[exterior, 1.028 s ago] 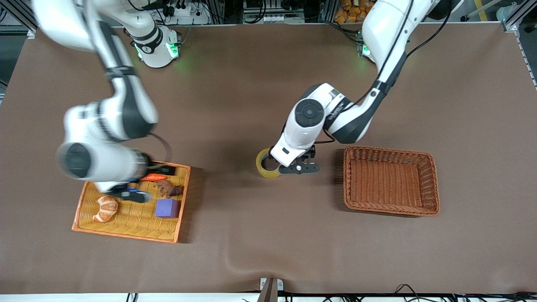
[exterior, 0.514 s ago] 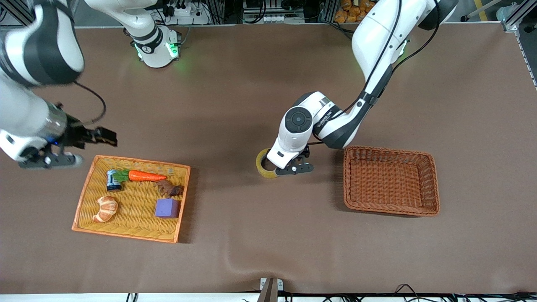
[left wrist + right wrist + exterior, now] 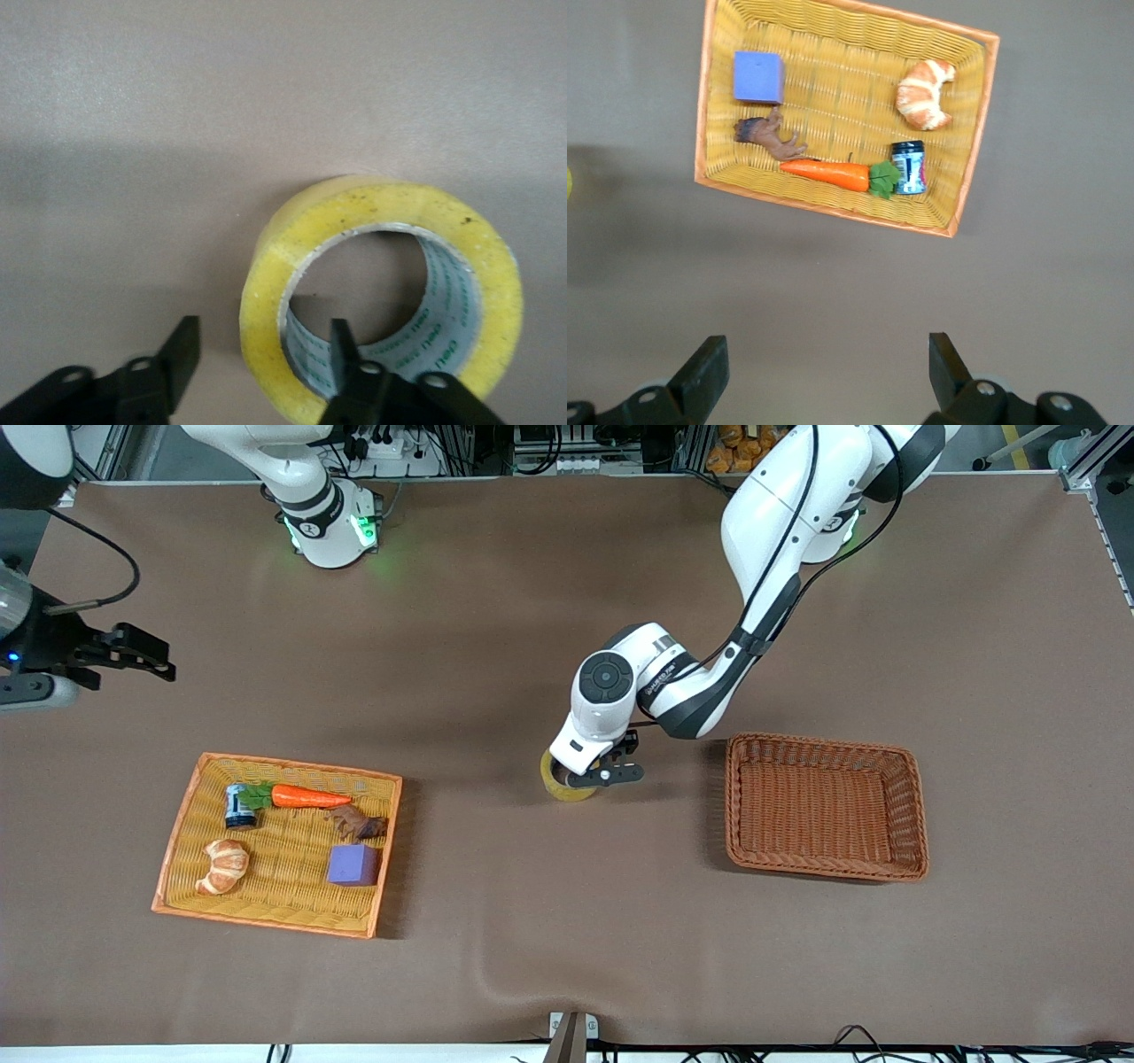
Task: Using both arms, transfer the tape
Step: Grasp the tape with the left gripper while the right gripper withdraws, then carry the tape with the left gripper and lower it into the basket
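The yellow tape roll [image 3: 559, 786] lies flat on the brown table, between the wicker tray and the brown basket. My left gripper [image 3: 592, 773] is down at it and open. In the left wrist view the left gripper [image 3: 263, 333] straddles the wall of the tape [image 3: 381, 208]: one finger is inside the hole, the other outside, neither pressing it. My right gripper [image 3: 142, 657] is open and empty, up in the air over bare table at the right arm's end. In the right wrist view the right gripper [image 3: 826, 347] holds nothing.
An orange-rimmed wicker tray [image 3: 174, 828] holds a croissant [image 3: 223, 865], a purple cube [image 3: 353, 864], a carrot [image 3: 306, 796], a small can [image 3: 237, 806] and a brown piece [image 3: 358, 824]. A brown wicker basket [image 3: 918, 815] stands beside the tape toward the left arm's end.
My right arm has swung up and away from the tray toward its end of the table. My left gripper has shifted over the tape and now straddles its wall.
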You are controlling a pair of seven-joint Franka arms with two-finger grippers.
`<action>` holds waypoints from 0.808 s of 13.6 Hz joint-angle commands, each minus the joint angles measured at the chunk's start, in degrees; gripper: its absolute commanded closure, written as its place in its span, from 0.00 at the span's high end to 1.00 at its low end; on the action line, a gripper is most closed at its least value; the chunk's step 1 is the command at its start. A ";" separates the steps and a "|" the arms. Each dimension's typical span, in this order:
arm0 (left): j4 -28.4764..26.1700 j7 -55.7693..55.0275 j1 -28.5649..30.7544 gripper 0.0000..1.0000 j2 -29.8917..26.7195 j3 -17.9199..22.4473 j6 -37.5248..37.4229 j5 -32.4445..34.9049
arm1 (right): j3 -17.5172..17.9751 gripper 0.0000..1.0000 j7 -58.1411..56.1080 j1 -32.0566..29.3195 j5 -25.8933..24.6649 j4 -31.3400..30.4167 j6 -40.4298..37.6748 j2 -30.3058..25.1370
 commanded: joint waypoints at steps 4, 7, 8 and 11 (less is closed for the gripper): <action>-0.39 -2.47 1.55 0.00 -4.79 0.84 -1.31 2.23 | 0.79 1.00 4.17 -3.18 0.25 -0.34 -1.73 -1.58; -0.48 -0.81 6.98 0.00 -16.39 0.93 -10.87 2.59 | 0.70 1.00 4.16 -2.83 -0.45 0.98 -2.25 -1.76; -1.35 1.03 9.18 0.00 -19.91 0.75 -13.51 2.59 | 0.61 1.00 4.25 -3.00 -0.45 1.07 -2.60 -1.76; -7.05 19.87 21.64 0.00 -27.57 0.31 -15.47 1.27 | 0.61 1.00 4.16 -3.79 -0.63 1.16 -2.78 -1.76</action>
